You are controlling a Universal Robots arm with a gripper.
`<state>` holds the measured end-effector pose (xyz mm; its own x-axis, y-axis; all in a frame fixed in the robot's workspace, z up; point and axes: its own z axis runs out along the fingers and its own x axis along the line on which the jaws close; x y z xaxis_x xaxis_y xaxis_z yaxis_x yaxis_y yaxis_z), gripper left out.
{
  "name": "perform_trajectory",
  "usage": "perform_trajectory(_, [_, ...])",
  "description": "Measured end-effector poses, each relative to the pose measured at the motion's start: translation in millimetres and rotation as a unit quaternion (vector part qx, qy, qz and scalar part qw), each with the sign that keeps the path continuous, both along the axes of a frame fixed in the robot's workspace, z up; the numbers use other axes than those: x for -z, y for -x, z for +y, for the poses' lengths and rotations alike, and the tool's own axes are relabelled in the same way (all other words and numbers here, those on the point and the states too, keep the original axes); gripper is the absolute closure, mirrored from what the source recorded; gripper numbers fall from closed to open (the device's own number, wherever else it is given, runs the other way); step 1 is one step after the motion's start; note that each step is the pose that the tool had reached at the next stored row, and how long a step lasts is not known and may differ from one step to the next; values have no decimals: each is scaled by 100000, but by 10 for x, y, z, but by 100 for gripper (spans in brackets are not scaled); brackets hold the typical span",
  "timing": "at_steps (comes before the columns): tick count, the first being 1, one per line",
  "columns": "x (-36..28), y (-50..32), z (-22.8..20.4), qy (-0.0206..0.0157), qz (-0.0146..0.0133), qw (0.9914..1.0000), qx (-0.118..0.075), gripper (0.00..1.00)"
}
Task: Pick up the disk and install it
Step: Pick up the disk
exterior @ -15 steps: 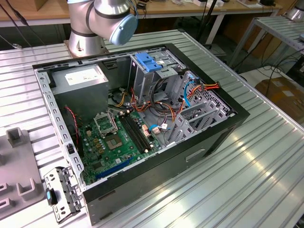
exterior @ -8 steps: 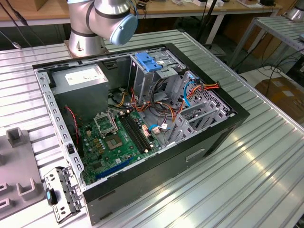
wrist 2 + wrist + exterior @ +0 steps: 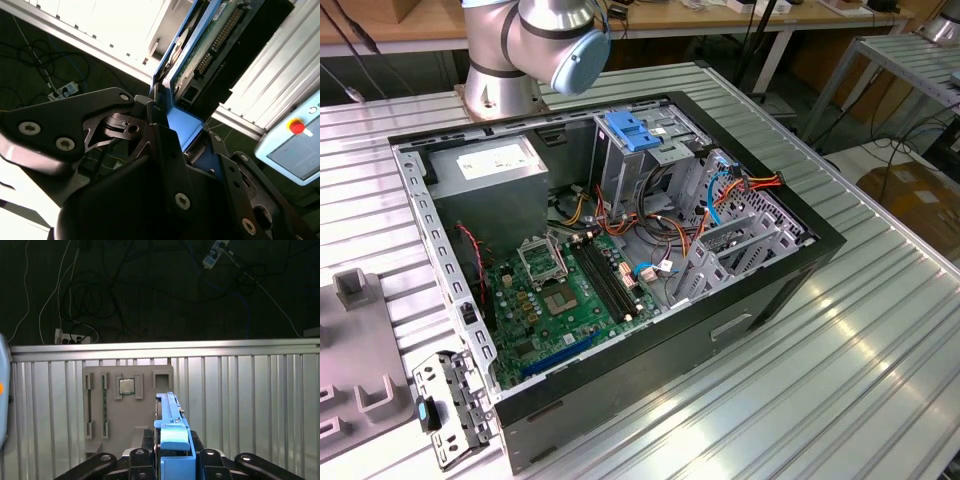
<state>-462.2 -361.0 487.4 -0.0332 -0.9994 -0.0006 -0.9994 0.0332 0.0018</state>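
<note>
In both wrist views my gripper (image 3: 182, 135) is shut on the disk (image 3: 200, 55). The second wrist view shows the disk's green circuit-board face and a blue side rail running out from between the black fingers (image 3: 165, 150). In the first wrist view the disk (image 3: 171, 412) is seen edge-on, its blue rail standing out from the gripper (image 3: 172, 460) over a grey fixture plate (image 3: 127, 405) on the ribbed metal table. The open computer case (image 3: 620, 250) lies on its side in the exterior view, with a metal drive cage topped by a blue latch (image 3: 630, 135).
The arm's base (image 3: 510, 60) stands behind the case. Inside the case are a grey power-supply box (image 3: 490, 165), the green motherboard (image 3: 570, 290) and loose coloured cables (image 3: 720, 190). A pendant with a red button (image 3: 296, 126) lies nearby. Cables cover the floor beyond the table edge (image 3: 160, 347).
</note>
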Motion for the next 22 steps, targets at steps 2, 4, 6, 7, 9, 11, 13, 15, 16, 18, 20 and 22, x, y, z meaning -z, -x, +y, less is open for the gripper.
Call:
perform_trajectory(2, [-26,0,0,-4,-6,100000,1,63])
perform_trajectory(4, [-58,0,0,-9,5,100000,0,63])
perform_trajectory(6, [-85,0,0,-8,19,100000,1,63])
perform_trajectory(7, [-98,0,0,-8,21,100000,0,63])
perform_trajectory(9, [-138,0,0,-17,23,100000,0,63])
perform_trajectory(11, [-175,0,0,-31,27,100000,1,63])
perform_trajectory(13, [-222,0,0,-37,33,100000,-2,63])
perform_trajectory(15, [-263,0,0,-33,51,100000,1,63])
perform_trajectory(16, [-277,0,0,-36,49,100000,-2,63])
perform_trajectory(18, [-301,0,0,-35,51,100000,0,63])
perform_trajectory(20, [-308,0,0,-38,47,100000,-1,63])
perform_trajectory(22, [-308,0,0,-39,43,100000,-1,63])
